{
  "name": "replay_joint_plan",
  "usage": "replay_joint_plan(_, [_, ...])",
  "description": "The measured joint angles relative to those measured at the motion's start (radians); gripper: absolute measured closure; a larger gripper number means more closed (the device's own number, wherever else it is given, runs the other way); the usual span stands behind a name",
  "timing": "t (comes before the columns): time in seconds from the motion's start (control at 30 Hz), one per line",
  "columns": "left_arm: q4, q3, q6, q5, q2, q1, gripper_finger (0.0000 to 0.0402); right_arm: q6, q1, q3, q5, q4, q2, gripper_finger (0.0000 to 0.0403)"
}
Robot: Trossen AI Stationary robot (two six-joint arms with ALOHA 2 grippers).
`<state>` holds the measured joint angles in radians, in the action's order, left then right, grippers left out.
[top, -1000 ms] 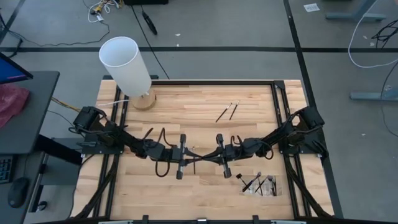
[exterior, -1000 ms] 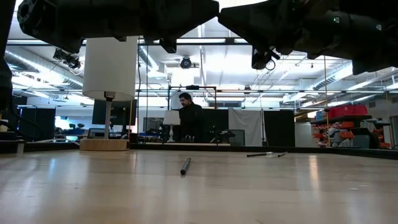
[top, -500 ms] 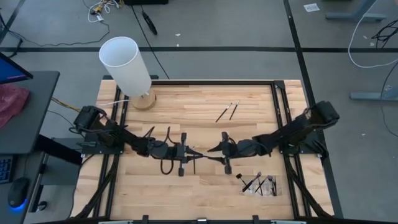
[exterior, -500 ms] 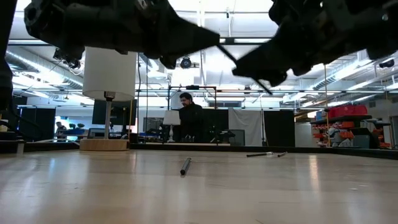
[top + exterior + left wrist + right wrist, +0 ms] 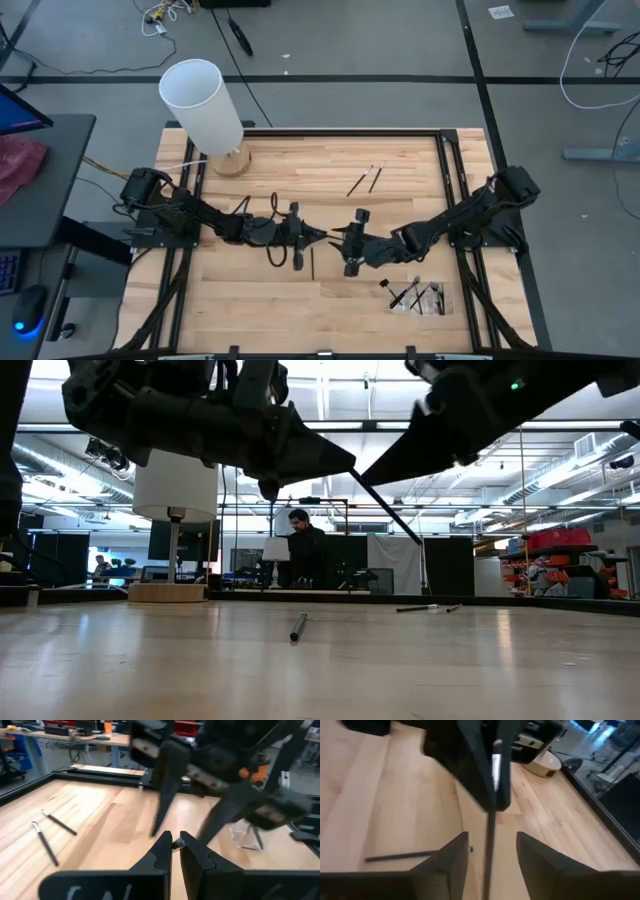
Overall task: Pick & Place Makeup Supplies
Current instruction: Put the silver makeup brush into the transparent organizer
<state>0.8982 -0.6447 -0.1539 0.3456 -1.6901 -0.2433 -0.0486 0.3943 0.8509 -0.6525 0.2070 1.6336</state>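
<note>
A thin dark makeup brush (image 5: 385,506) with a pale ferrule hangs over the table's middle, and my left gripper (image 5: 320,237) is shut on it. My right gripper (image 5: 492,837) faces it from the table's right. It is open, and its fingers stand on either side of the brush's handle without touching it. Another brush (image 5: 311,264) lies flat on the wood just below the two grippers. Two more brushes (image 5: 365,180) lie farther back. Several brushes rest in a clear tray (image 5: 437,305) at the near right. My left gripper pinches the brush between its two fingertips (image 5: 165,851), at the part by the pale ferrule (image 5: 496,762). The fingers come roughly level from the table's left. The brush sticks out past them, slanting down toward the table's right, clear of the table.
A tall white cylinder (image 5: 205,105) on a round wooden base stands at the far left corner. A black frame (image 5: 450,180) runs around the table top. A person (image 5: 305,550) stands in the room beyond the far edge.
My right gripper has tipped from nearly level to slanting down and has rolled, staying close to my left gripper. My left gripper has shifted a little toward the table's far side. The brush now shows slanting down from my left gripper's tips.
</note>
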Motion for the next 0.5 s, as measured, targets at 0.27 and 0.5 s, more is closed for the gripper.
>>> replay_joint_plan(0.27, [0.0, 0.0, 0.0, 0.001, 0.0, -0.001, 0.0376, 0.006, -0.006, 0.021, -0.024, 0.039, 0.05, 0.0297])
replay_joint_plan(0.5, [0.002, 0.0, 0.0, 0.001, 0.0, -0.001, 0.0375, 0.004, -0.011, 0.021, -0.02, 0.07, 0.05, 0.0375])
